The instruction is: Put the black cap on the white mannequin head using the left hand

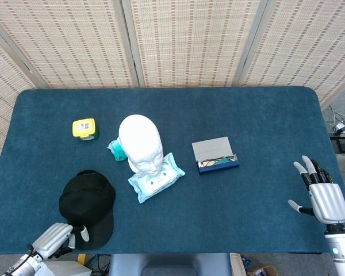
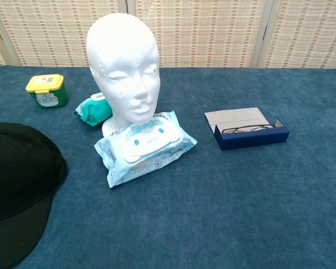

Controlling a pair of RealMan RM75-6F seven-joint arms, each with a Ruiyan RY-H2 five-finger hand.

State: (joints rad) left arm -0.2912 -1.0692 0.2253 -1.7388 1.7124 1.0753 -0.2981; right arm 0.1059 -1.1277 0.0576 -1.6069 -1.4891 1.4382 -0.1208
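My left hand point(image 1: 57, 240) sits curled and empty at the counter's point(image 1: 264, 132) near edge touching the cap's point(image 1: 87, 206) brim, the head point(image 1: 140, 142) mid-counter beyond, and my right hand point(image 1: 324, 197) spread open at the right edge.

one cap point(image 1: 86, 202), one mannequin head point(image 1: 140, 141), two hands point(image 1: 325, 198)
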